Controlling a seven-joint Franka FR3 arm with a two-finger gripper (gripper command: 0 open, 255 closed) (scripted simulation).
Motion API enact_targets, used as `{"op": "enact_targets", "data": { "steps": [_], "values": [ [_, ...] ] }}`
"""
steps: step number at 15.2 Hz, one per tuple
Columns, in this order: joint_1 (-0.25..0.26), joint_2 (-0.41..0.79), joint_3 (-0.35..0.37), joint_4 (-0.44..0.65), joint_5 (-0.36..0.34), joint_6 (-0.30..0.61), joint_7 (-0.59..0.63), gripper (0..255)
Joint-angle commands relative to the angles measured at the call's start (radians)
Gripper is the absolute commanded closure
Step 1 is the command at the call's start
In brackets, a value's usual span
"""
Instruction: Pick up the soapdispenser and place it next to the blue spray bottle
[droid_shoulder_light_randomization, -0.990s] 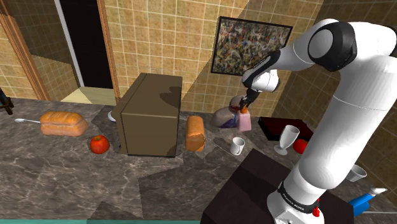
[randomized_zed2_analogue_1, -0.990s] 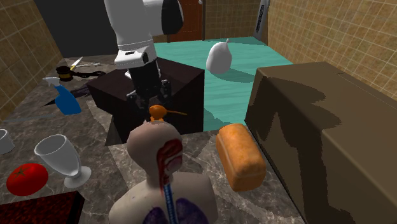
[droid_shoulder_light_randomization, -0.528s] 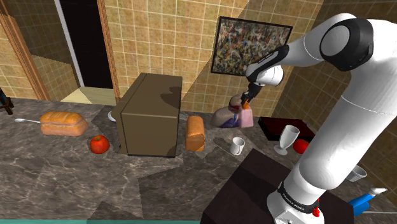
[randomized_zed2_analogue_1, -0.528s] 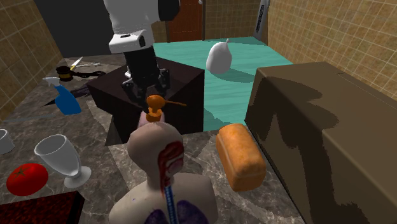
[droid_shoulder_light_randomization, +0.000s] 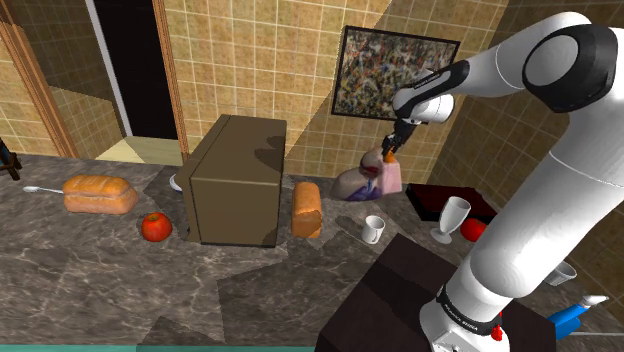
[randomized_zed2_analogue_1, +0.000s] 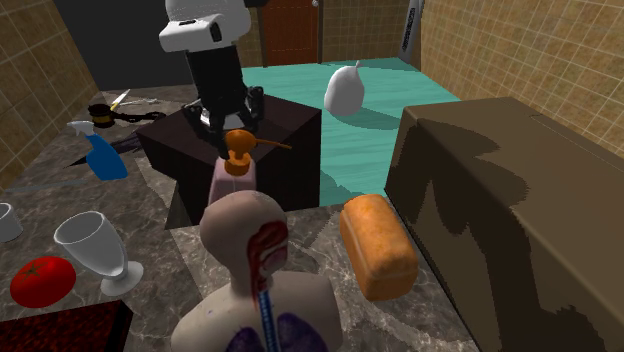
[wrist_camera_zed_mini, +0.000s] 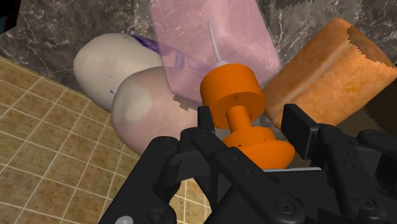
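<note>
The soap dispenser (droid_shoulder_light_randomization: 390, 177) has a clear pink body (wrist_camera_zed_mini: 210, 44) and an orange pump head (randomized_zed2_analogue_1: 238, 160). It hangs in the air beside an anatomy bust (randomized_zed2_analogue_1: 255, 270), just behind the bust's head in the second exterior view. My gripper (wrist_camera_zed_mini: 251, 124) is shut on the pump's neck, one finger on each side. In the shoulder view the gripper (droid_shoulder_light_randomization: 391, 152) sits high near the tiled wall. The blue spray bottle (randomized_zed2_analogue_1: 100, 155) lies on the counter to the left of the stand in the second exterior view, and pokes out at the lower right (droid_shoulder_light_randomization: 572, 318) in the shoulder view.
A bread loaf (randomized_zed2_analogue_1: 378, 245) and a big brown box (droid_shoulder_light_randomization: 235, 180) lie beside the bust. A wine glass (randomized_zed2_analogue_1: 90, 250), a tomato (randomized_zed2_analogue_1: 42, 280), a mug (droid_shoulder_light_randomization: 373, 229) and a dark red tray (droid_shoulder_light_randomization: 440, 197) lie between the bust and the spray bottle. The dark stand (randomized_zed2_analogue_1: 280, 130) is behind.
The gripper has risen with the dispenser and shifted a little toward the shoulder view's right; the pink body is still partly hidden behind the bust's head in the second exterior view.
</note>
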Motion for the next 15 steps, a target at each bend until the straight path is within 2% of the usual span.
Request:
{"op": "enact_targets", "data": {
  "steps": [1,15],
  "values": [
    [-0.001,-0.016,0.003,0.015,-0.018,-0.028,0.016,255],
    [-0.008,-0.105,0.025,0.129,-0.092,-0.215,0.078,255]
  ]
}}
